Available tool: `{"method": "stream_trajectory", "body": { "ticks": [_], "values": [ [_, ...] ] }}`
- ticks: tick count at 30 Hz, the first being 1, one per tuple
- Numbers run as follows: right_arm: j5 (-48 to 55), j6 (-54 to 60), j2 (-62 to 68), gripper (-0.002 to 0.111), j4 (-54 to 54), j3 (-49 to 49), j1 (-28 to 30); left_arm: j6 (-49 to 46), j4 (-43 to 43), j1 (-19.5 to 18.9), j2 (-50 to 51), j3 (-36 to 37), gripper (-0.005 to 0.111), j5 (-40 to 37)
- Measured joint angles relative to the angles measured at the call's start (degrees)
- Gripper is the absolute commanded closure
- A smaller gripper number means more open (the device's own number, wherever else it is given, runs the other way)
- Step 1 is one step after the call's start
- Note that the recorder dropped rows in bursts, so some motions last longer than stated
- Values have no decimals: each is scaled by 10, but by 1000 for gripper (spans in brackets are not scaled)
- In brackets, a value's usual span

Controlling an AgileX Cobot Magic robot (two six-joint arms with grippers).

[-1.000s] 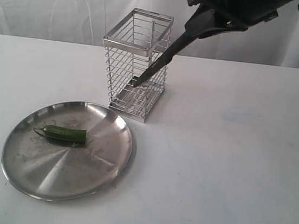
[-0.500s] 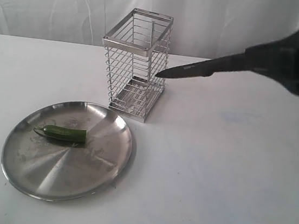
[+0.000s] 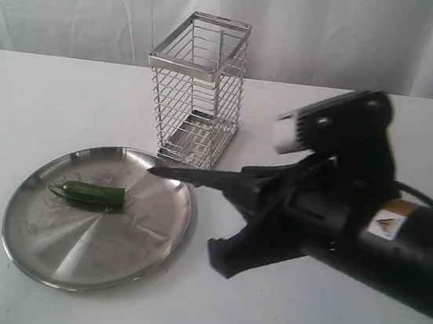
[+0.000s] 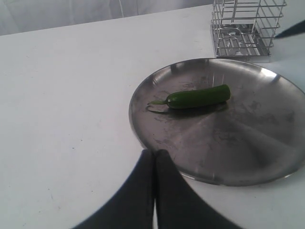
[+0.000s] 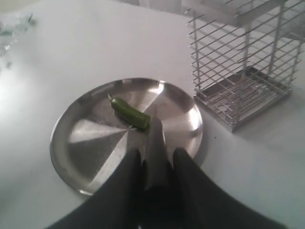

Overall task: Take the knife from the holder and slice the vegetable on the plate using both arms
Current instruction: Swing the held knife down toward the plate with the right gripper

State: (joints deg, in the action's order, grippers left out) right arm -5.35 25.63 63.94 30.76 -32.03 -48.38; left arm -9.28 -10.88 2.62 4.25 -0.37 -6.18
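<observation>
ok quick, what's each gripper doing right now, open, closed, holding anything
Left gripper: closed, holding nothing, near the plate rim.
Right gripper: closed on the knife, blade pointing over the plate toward the vegetable.

In the exterior view the right gripper [image 3: 256, 194] is blurred by motion, and the handle of the knife [image 3: 199, 178] is hidden inside it, so only the blade shows, pointing toward the plate [image 3: 156, 237]. The left wrist view cuts off the top of the holder [image 4: 245, 28] and the plate's right side, and of the knife only a small dark piece appears beside the holder at the picture's edge. In the right wrist view the holder's upper part is cut off, the knife's tip hides one end of the vegetable [image 5: 128, 112], and the right gripper's fingers [image 5: 126, 186] are out of focus and run out of the picture.
</observation>
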Motion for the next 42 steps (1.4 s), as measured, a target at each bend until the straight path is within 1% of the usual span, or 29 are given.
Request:
{"method": "stream_trajectory", "body": {
  "ticks": [4,8,12,14,18,22,25,28,37,42],
  "values": [
    [-11,43,106,108,-2,-50,-30,0,0,0,0,0,107,0],
    [-27,82,157,108,2,-85,-35,0,0,0,0,0,107,0],
    [-51,178,186,108,49,-101,-35,0,0,0,0,0,107,0],
    [-75,233,190,108,105,-103,-36,0,0,0,0,0,107,0],
    [-168,374,199,108,302,-107,-36,0,0,0,0,0,107,0],
    [-232,511,203,108,489,-107,-38,0,0,0,0,0,107,0],
    [-254,577,203,108,573,-107,-37,0,0,0,0,0,107,0],
    [-235,600,203,108,588,-107,-37,0,0,0,0,0,107,0],
    [-149,609,203,108,546,-108,-37,0,0,0,0,0,107,0],
    [-87,609,194,108,524,-126,-37,0,0,0,0,0,107,0]
  ]
}}
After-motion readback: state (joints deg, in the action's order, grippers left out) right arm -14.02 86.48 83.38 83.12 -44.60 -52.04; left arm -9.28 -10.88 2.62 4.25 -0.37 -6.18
